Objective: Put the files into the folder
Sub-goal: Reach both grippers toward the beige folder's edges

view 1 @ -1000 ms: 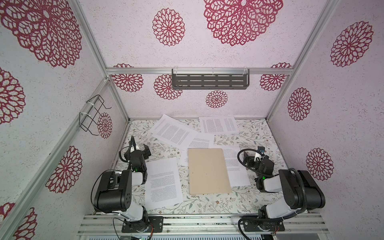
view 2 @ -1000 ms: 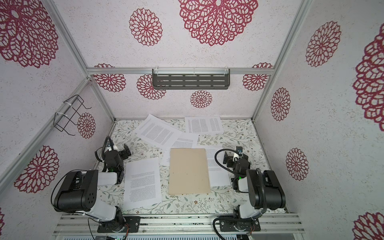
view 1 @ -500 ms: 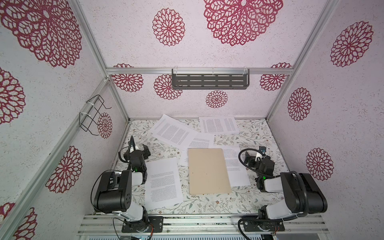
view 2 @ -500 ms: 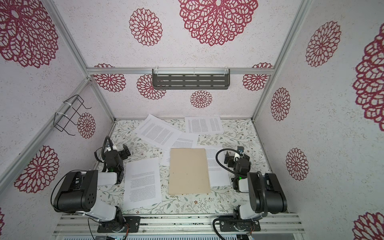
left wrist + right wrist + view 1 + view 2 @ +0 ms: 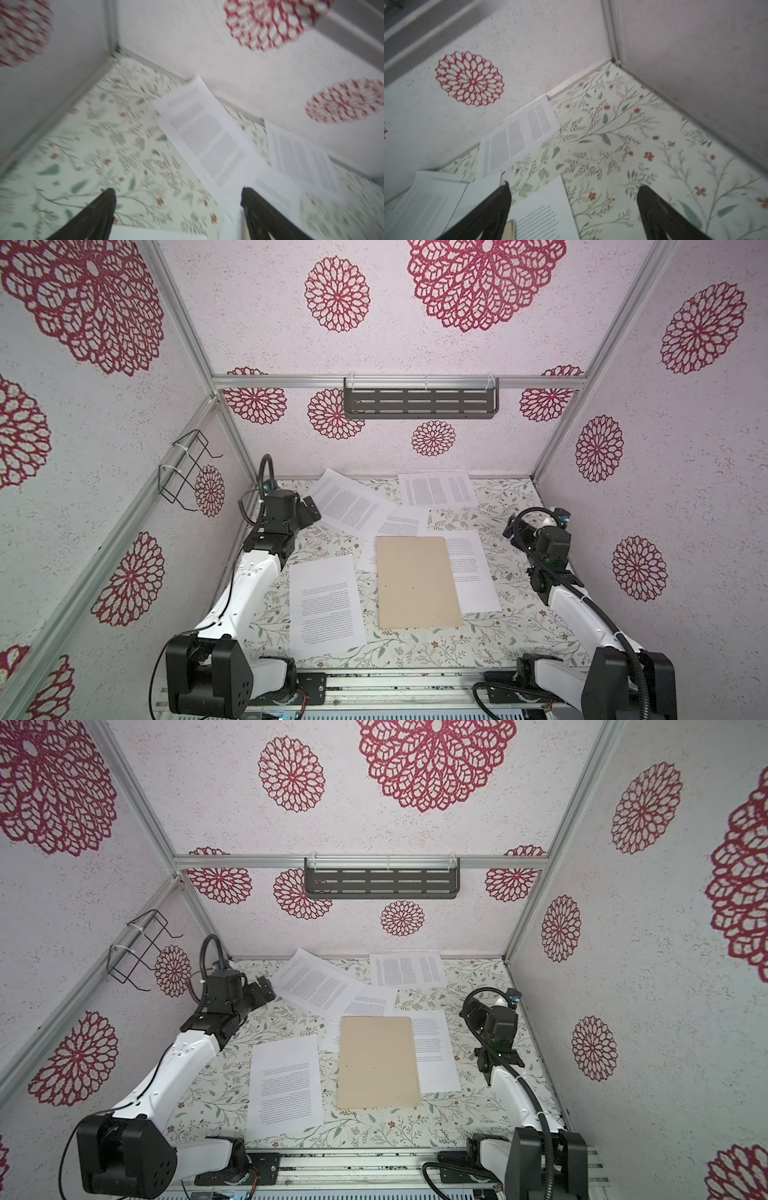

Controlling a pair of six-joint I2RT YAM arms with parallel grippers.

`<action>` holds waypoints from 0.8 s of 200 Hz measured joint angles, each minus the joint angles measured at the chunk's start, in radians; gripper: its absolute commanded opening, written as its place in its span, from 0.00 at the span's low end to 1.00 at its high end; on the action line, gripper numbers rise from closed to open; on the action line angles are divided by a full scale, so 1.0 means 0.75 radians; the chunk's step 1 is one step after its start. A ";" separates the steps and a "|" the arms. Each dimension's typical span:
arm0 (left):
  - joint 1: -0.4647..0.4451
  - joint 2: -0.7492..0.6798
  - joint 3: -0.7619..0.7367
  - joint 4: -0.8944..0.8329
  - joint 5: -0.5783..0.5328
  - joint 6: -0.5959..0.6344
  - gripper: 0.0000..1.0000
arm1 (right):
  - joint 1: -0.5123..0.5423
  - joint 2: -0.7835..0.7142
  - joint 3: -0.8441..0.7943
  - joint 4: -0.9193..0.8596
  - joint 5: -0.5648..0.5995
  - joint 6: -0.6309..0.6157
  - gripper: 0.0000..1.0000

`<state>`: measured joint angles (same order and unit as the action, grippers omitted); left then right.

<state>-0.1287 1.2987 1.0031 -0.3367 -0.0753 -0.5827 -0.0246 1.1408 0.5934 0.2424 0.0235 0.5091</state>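
To the left of and behind the closed tan manila card folder (image 5: 417, 583), which lies flat mid-way across the floral-patterned worktop (image 5: 498, 635), the left gripper (image 5: 311, 509) hangs above the surface. Its black fingers (image 5: 106, 203) are spread wide, with nothing between them.

The files (image 5: 326, 605) are loose white paper sheets printed with black text, and they lie scattered around the folder. One lies flat just beside the folder's left edge. A narrow strip of another (image 5: 368, 556) shows from under that same edge. Behind the folder, a tilted sheet (image 5: 351, 504) overlaps a smaller visible piece (image 5: 405, 522), and a further sheet (image 5: 436, 489) lies against the back wall. On the right, one sheet (image 5: 473, 572) is partly tucked beneath the folder.

Right of the folder and well apart from it, the right gripper (image 5: 510, 529) hovers with its fingers (image 5: 505, 193) also wide apart, holding nothing.
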 measured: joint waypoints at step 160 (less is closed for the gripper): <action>-0.279 0.683 0.148 -0.197 0.810 -0.096 0.29 | 0.532 0.269 0.084 -0.370 -0.505 0.047 0.78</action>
<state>-0.3378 1.8111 1.1141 -0.4843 0.5323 -0.6548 0.3744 1.3426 0.6563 -0.0353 -0.3550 0.5442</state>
